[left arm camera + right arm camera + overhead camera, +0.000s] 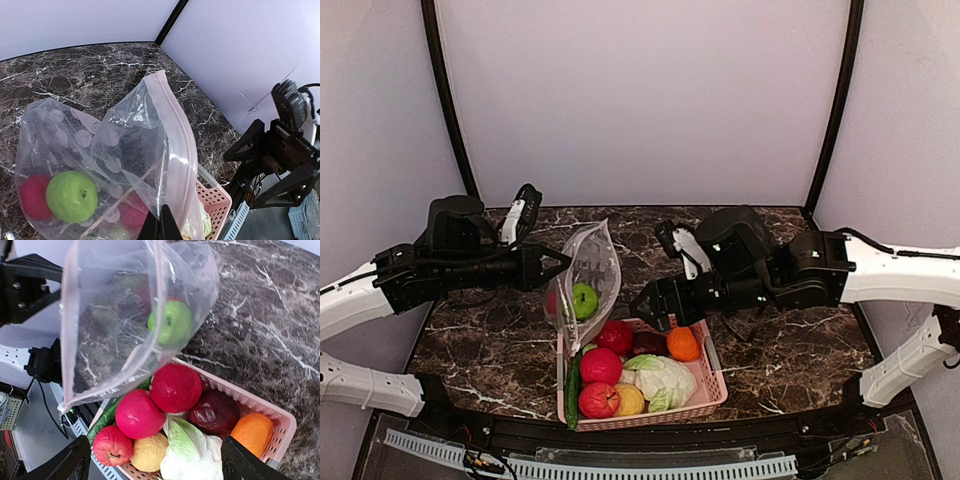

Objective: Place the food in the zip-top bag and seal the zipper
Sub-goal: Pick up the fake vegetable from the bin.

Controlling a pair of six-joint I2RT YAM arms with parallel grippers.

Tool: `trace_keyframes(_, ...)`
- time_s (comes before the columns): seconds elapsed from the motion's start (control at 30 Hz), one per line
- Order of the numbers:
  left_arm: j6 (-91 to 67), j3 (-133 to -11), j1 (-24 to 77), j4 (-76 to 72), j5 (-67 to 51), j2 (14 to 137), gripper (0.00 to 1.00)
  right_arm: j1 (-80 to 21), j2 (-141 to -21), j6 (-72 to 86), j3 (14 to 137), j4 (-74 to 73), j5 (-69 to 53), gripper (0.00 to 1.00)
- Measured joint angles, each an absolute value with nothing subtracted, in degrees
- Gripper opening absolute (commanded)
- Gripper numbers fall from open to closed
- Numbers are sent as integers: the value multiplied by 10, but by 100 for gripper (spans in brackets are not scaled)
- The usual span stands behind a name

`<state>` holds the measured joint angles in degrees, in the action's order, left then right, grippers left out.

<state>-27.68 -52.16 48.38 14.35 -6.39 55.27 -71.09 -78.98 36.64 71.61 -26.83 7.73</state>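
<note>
- Left gripper (563, 262): clenched on the mouth edge of the zip-top bag (588, 268), at the bag's 9 o'clock in the top view.
- Bag resting on the table (490, 340), mouth gaping; zipper (175, 145) unsealed.
- Inside the bag: green ball (584, 299) and red ball (34, 197).
- Right gripper (655, 305): fingers spread wide, grasping nothing, at the bag's 4 o'clock, above the 12 o'clock rim of the pink basket (710, 385).
- Basket holds cabbage (663, 380), orange ball (682, 343), cucumber (573, 390) and other fruit.

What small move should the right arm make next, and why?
Probably lower the open right end effector onto the red ball nearest the bag, in the basket. The left end effector holds the bag up by its rim, with a green apple inside; more food waits.
</note>
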Motion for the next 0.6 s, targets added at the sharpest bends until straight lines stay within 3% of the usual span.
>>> trace_keyframes(0.6, -288, -521, 484, 151, -64, 539, 1, -784, -899, 483, 674, -367, 95, 90)
